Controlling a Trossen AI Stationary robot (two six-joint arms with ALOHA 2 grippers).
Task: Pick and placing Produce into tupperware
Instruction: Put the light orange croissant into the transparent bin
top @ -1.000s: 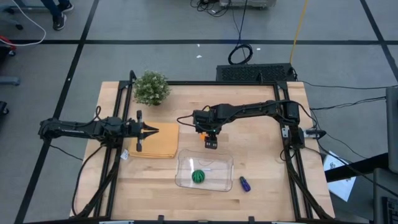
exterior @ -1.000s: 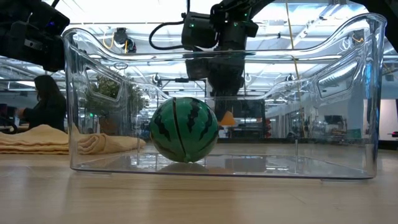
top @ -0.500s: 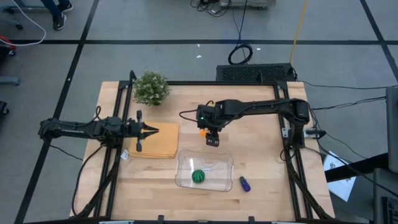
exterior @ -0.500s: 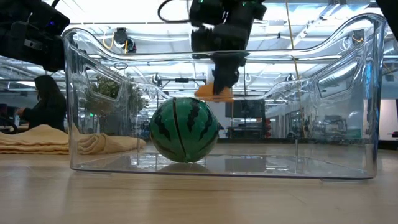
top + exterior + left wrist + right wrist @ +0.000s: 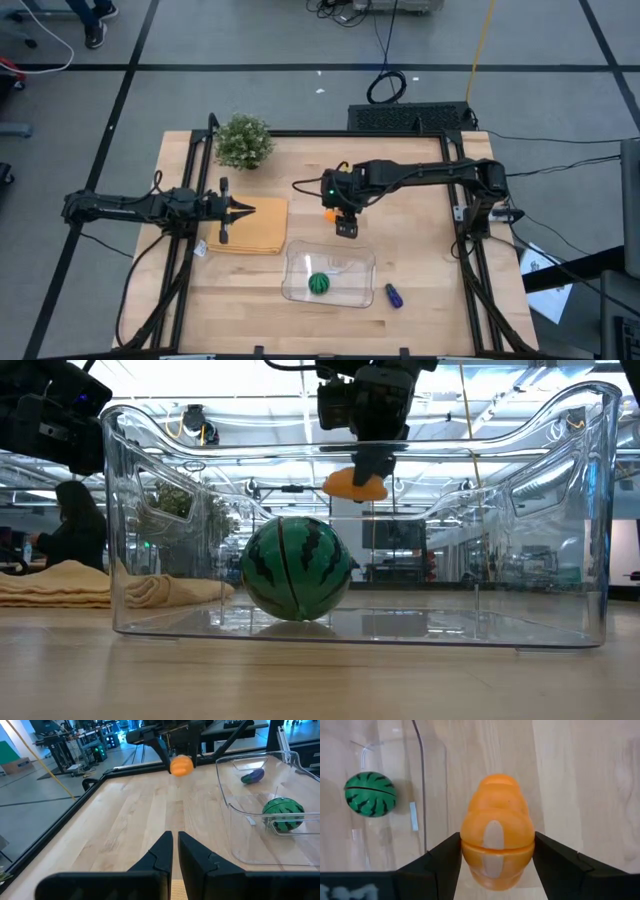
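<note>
Left hand (image 5: 250, 210): fingers pressed together, empty, over the tan folded cloth (image 5: 250, 232) on the wooden worktop (image 5: 400, 220).
Green striped ball (image 5: 318, 284): inside the clear plastic tub (image 5: 360, 262).
Right hand (image 5: 344, 228): pinching the orange oval toy (image 5: 497, 838), up in the air near the tub's far edge.
Blue-purple long toy (image 5: 393, 295): on the worktop, just right of the tub.

Light wooden table (image 5: 420, 270) carries it all. On it sit the clear tupperware (image 5: 352, 268), blue-purple piece (image 5: 393, 296), tan pad (image 5: 256, 226) and potted plant (image 5: 243, 141)
</note>
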